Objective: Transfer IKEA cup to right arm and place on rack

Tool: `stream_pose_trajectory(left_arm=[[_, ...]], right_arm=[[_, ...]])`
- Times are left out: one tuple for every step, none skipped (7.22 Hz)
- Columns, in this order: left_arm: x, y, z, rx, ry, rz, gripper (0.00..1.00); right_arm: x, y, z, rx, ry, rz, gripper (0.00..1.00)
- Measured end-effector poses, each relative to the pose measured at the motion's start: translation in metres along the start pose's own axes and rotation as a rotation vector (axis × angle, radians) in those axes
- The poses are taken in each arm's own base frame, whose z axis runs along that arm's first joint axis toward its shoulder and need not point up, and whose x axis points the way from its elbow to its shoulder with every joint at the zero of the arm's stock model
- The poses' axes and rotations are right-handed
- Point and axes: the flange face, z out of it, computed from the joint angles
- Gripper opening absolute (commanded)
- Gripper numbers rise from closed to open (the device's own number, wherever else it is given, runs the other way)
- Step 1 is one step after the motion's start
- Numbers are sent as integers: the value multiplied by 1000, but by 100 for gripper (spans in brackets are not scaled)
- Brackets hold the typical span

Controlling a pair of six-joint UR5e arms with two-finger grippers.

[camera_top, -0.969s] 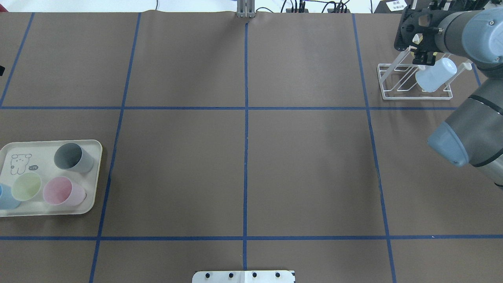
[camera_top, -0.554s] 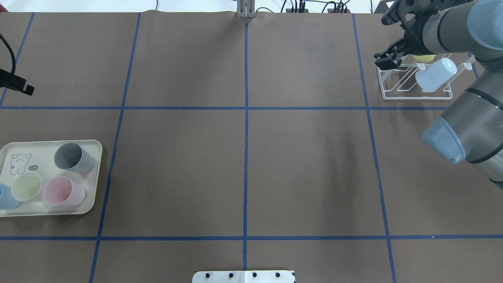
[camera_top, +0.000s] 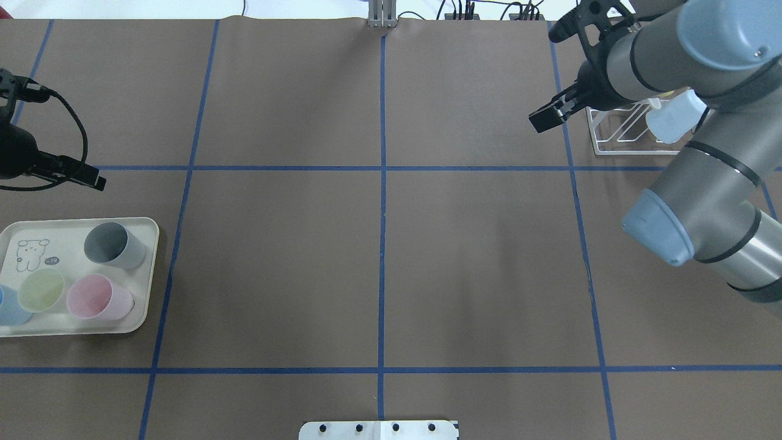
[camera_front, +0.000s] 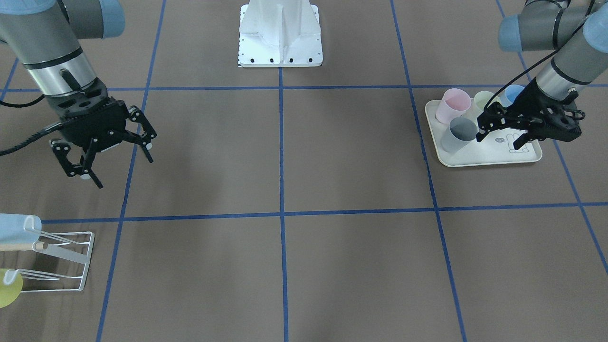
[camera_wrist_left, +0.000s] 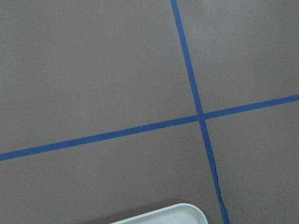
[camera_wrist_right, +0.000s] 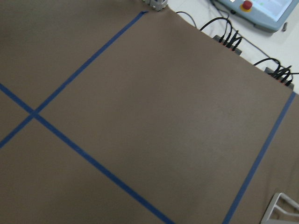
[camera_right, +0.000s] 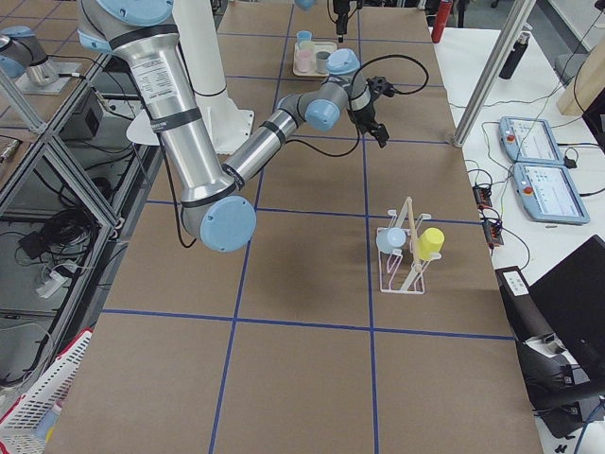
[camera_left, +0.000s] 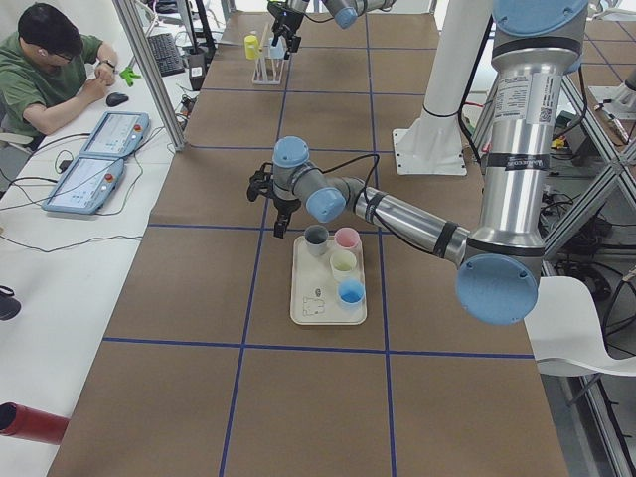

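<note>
My right gripper (camera_front: 102, 159) is open and empty, raised over the table to the inner side of the white wire rack (camera_top: 611, 131), apart from it. A pale blue cup (camera_top: 672, 116) hangs tilted on a rack prong. A yellow cup (camera_right: 431, 242) hangs on the rack's other side. My left gripper (camera_front: 499, 138) is open and empty. It hovers by the far edge of the cream bunny tray (camera_top: 153, 275), close to the grey cup (camera_top: 110, 244) without touching it. Pink (camera_top: 98, 297), green (camera_top: 41, 290) and blue (camera_top: 9, 305) cups also stand on the tray.
The robot's white base (camera_front: 280, 42) stands at the table's near middle. Blue tape lines (camera_top: 382, 244) grid the brown table. An operator (camera_left: 50, 70) sits at a side desk. The left wrist view shows the tray's corner (camera_wrist_left: 163, 217); the right wrist view shows a rack corner (camera_wrist_right: 285, 210).
My right gripper has drawn away from the rack toward the table's middle, leaving the pale blue cup hanging there. My left gripper has come in from the left toward the tray.
</note>
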Motion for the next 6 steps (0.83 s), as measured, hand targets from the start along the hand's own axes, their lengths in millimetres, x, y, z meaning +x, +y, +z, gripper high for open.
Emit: stream_pose_trajectory(left_arm=[[-2, 9, 9, -20, -8, -1, 100], [-5, 19, 16, -38, -16, -3, 100], [-8, 27, 23, -48, -29, -12, 100], [-7, 34, 31, -53, -41, -29, 100], [-1, 40, 38, -56, -43, -43, 100], [1, 45, 42, -60, -43, -50, 100]], right_arm=[[-24, -18, -10, -69, -31, 23, 99], [-43, -27, -17, -104, -48, 29, 99], [-52, -30, -22, -115, -56, 30, 99], [-55, -31, -23, -117, -58, 29, 99], [-58, -31, -23, -118, -53, 27, 99], [-59, -30, -21, -119, -48, 24, 99]])
